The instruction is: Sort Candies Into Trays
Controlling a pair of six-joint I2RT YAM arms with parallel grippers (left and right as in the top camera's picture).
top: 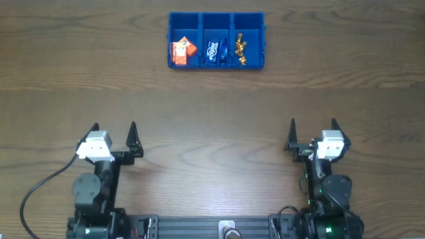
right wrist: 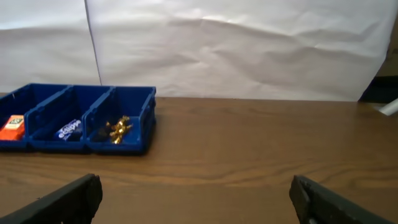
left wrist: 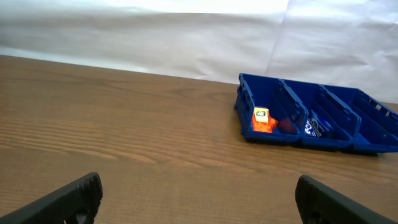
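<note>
At 12 o'clock on the worktop (top: 212,99), well apart from both my grippers, the blue tray (top: 216,67) is sitting with its three compartments side by side. Orange candies (top: 181,51) are lying in its 9 o'clock compartment, blue-wrapped candies (top: 214,50) in the middle one and gold candies (top: 240,48) in the 3 o'clock one. The wrappers are carrying print too small for me to read. I am holding my left gripper (top: 114,125) spread wide, grasping nothing, with the tray at its 1 o'clock. My right gripper (top: 313,122) is likewise released, with the tray at its 11 o'clock.
</note>
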